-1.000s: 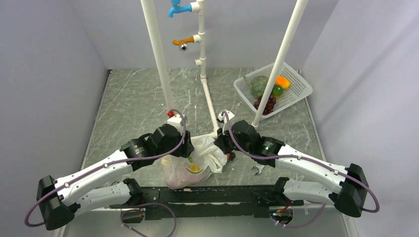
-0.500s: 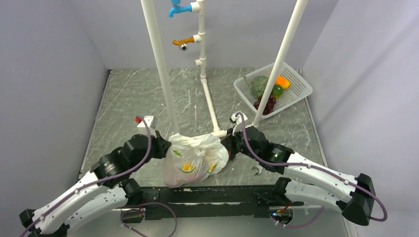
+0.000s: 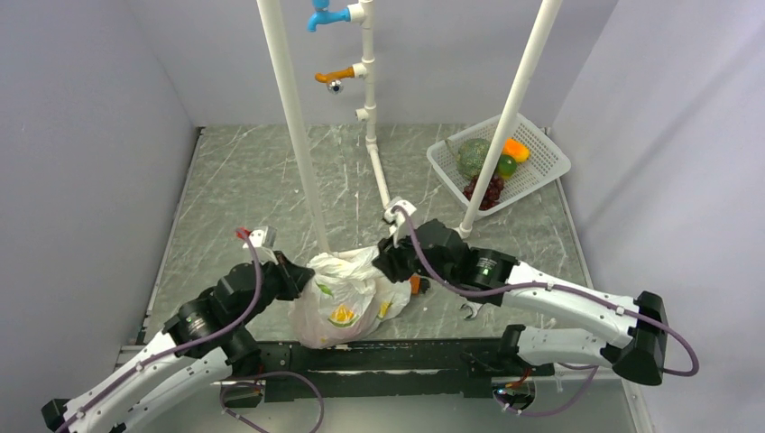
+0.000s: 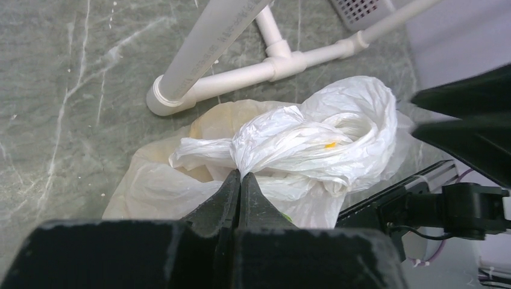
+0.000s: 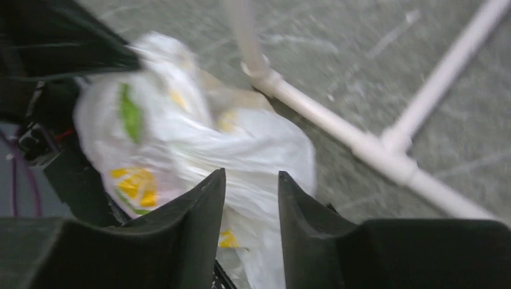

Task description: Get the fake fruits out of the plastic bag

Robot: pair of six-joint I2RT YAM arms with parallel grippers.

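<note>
The plastic bag [image 3: 347, 293] lies bunched near the table's front edge, white with lemon prints. My left gripper [image 3: 302, 273] sits at its left side, shut on a twisted fold of the bag's top [image 4: 283, 141]; in the left wrist view the left gripper [image 4: 240, 174] pinches the film with its fingers pressed together. My right gripper [image 3: 383, 262] hovers over the bag's right side. In the right wrist view the right gripper [image 5: 251, 174] is open, with the bag [image 5: 181, 126] beyond the gap. The fake fruits are hidden inside the bag. A small orange bit [image 3: 415, 285] shows at its right edge.
A white pipe frame has slanted posts [image 3: 298, 135] [image 3: 510, 117] and a floor pipe [image 3: 383, 194] ending just behind the bag. A white basket [image 3: 541, 162] at the back right holds a green melon, dark grapes and an orange piece. A small wrench [image 3: 469, 311] lies beside the right arm.
My left arm swung from over the bag to its left side and shut on the bag's top. My right gripper opened and shifted left over the bag.
</note>
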